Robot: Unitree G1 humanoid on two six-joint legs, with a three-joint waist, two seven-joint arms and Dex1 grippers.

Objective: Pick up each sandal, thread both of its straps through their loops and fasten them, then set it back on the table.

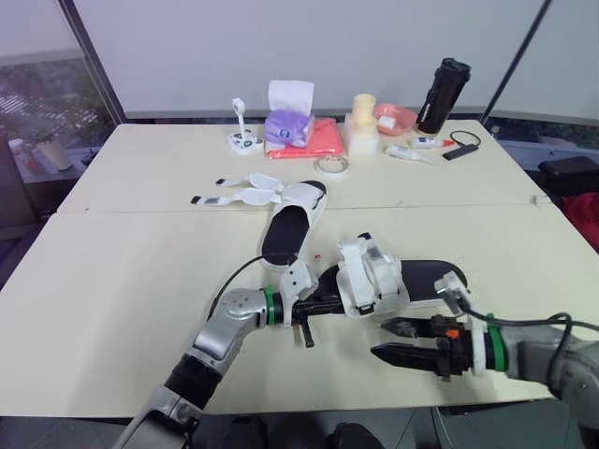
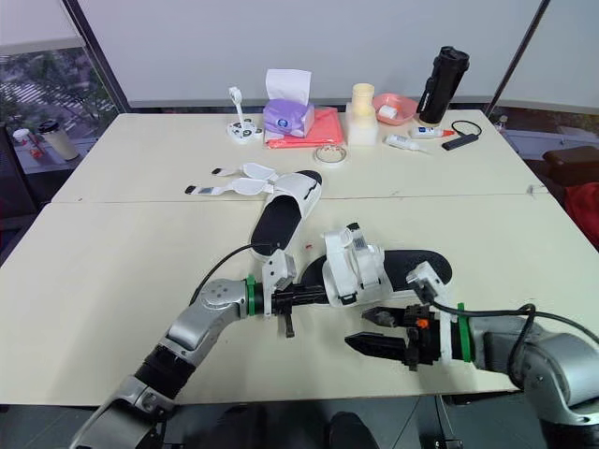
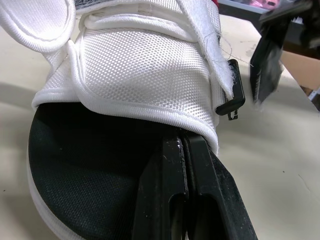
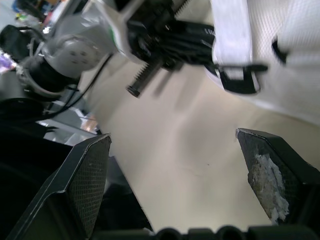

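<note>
Right gripper [image 1: 379, 339] hangs low by the worktop's [image 1: 112, 281] front edge, forearm reaching in level from the right, fingers spread and empty, tips pointing at the strapped sandal [image 1: 370, 276]. The left arm, elbow bent, extends rightward, its gripper [image 1: 328, 301] clenched on that sandal's nearer end. A second sandal [image 1: 292, 223] lies farther back, straps splayed.
</note>
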